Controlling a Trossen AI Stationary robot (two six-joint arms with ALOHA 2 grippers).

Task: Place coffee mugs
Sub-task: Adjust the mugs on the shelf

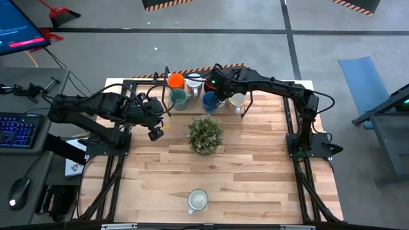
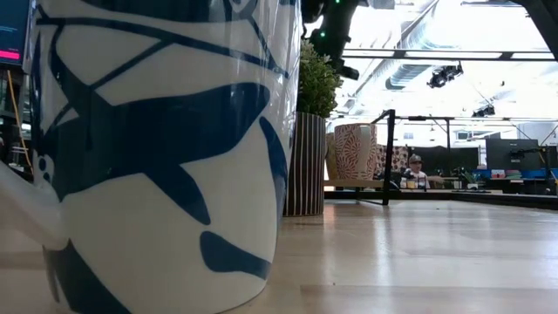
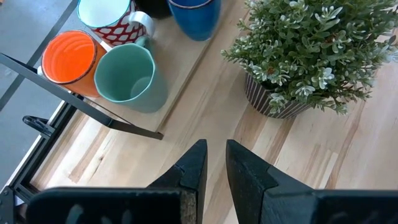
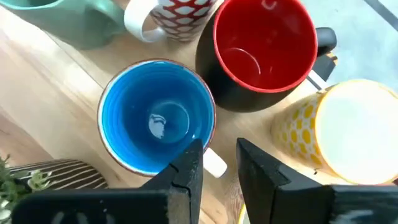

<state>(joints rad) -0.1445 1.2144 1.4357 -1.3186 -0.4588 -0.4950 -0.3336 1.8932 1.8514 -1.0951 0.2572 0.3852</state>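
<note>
Several mugs stand together at the table's far edge: orange (image 1: 176, 80), teal (image 1: 179, 98), red-patterned white (image 1: 193, 82), blue (image 4: 155, 118), dark with a red inside (image 4: 264, 43), and yellow-dotted cream (image 4: 348, 130). My right gripper (image 4: 217, 149) hovers open just above the blue mug's white handle (image 4: 216, 164), which shows below the gap between its fingers, and bare wood shows beside the handle. My left gripper (image 3: 216, 146) hangs over bare wood left of the plant, its fingers a little apart and holding nothing. A white mug with blue marks (image 1: 197, 200) stands alone near the front edge.
A leafy potted plant (image 1: 205, 134) in a striped pot stands mid-table between the mug cluster and the lone white mug. Black frame rails (image 3: 93, 109) run along the far left by the mugs. Bare wood lies to either side of the plant.
</note>
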